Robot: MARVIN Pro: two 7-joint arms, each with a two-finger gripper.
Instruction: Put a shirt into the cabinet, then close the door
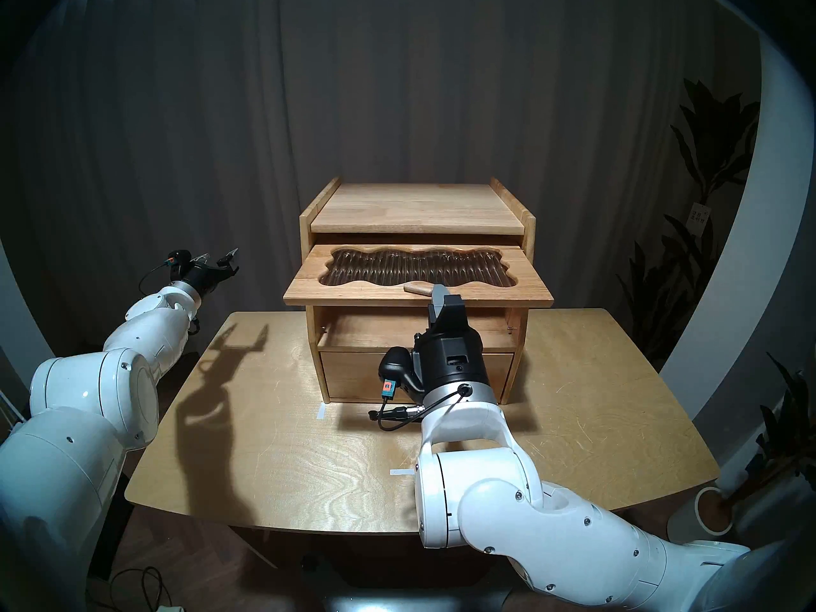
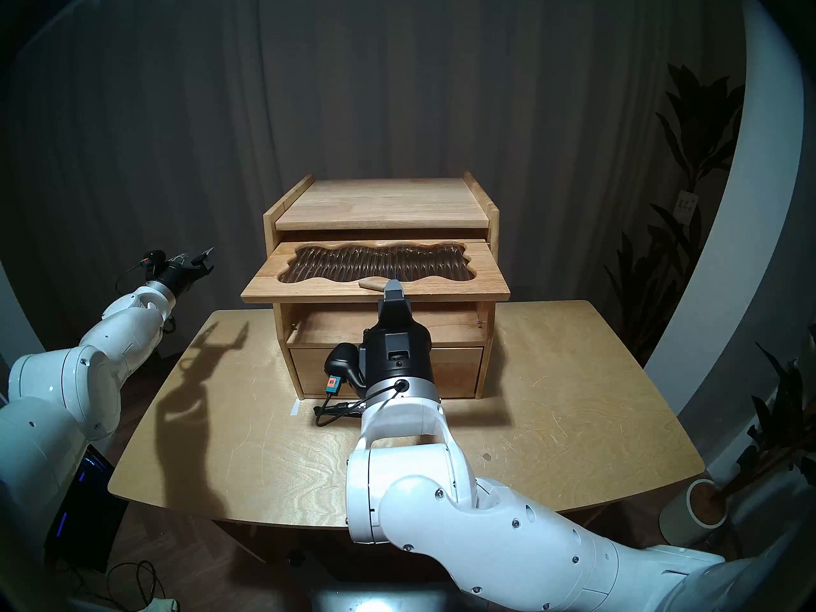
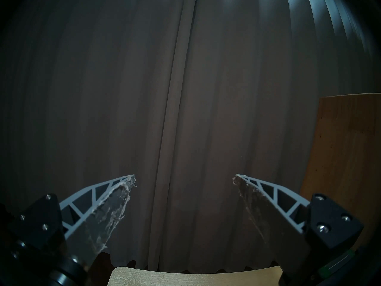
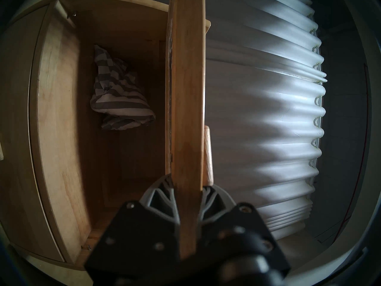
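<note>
Right wrist view: right gripper (image 4: 186, 188) clamps door (image 4: 186, 93) front edge, shirt (image 4: 119, 93) inside cabinet (image 1: 417, 209); lower door steadily, left gripper (image 3: 183, 180) spread, empty.

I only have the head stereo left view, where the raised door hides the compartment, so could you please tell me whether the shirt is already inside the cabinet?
Observer: Yes. The right wrist view shows the striped shirt lying crumpled deep in the upper compartment of the cabinet.
Operator: Thank you. Is the right hand actually gripping the door?
Observer: It is clamped across the door's front edge, just beside the peg handle.
Operator: And is the left hand carrying anything?
Observer: No. The left wrist view shows it open, with only the curtain visible in the gap.
</note>
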